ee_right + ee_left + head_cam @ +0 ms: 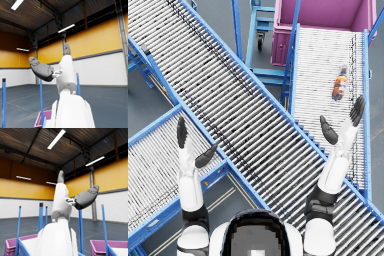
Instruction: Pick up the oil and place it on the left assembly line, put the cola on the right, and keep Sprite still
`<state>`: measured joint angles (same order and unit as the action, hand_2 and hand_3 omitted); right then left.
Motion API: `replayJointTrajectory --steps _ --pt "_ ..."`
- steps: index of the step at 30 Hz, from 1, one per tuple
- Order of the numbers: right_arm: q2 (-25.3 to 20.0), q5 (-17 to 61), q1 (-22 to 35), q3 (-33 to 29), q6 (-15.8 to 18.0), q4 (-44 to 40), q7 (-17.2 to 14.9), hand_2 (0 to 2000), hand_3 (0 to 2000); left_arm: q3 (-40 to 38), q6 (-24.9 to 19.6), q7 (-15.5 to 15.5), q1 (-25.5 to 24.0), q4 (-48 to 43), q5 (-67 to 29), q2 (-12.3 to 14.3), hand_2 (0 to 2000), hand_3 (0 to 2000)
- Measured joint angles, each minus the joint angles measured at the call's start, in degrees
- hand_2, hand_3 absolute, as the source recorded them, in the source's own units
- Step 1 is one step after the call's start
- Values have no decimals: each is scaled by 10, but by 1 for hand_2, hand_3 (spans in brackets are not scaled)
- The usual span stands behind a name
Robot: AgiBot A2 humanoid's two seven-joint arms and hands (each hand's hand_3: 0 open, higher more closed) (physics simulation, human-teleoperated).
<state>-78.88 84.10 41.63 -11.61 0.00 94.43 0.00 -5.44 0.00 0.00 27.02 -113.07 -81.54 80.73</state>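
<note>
- A bottle (340,84) with an orange label lies on its side on the right conveyor (315,65), just beyond the right hand (345,132) and not touching it; whether it is oil or cola I cannot tell.
- Right hand: fingers spread wide, holding nothing.
- Left hand (189,152), well apart from the bottle, is also wide and empty.
- Only the head view shows the bottle; the wrist views show the raised hands (71,199) (57,70) against the hall's yellow walls, with purple bins (107,246) below.

Glossy white, tube-shaped left forearm (190,190) and right forearm (334,172) are showing, each running into a black ribbed elbow collar (195,217). Left hand (190,152) and right hand (344,131) are wearing white palm shells with matte dark grey rounded fingers (181,132). Small metal parts are showing at the thumb base (71,201).
</note>
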Motion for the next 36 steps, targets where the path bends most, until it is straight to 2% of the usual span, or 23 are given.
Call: replayJointTrajectory --steps 4,9,15,36 --pt "-7 0 -40 51 0 56 0 0 0 -20 0 0 -8 12 0 2 0 0" --pt "-6 0 -87 104 0 89 0 0 0 -43 0 0 -18 29 0 5 0 0" --pt "-1 -8 -132 126 2 103 -2 0 0 -41 2 2 -32 36 8 4 0 0" --pt "83 -229 -233 216 49 87 -49 0 0 138 49 49 -94 91 207 -98 0 0"
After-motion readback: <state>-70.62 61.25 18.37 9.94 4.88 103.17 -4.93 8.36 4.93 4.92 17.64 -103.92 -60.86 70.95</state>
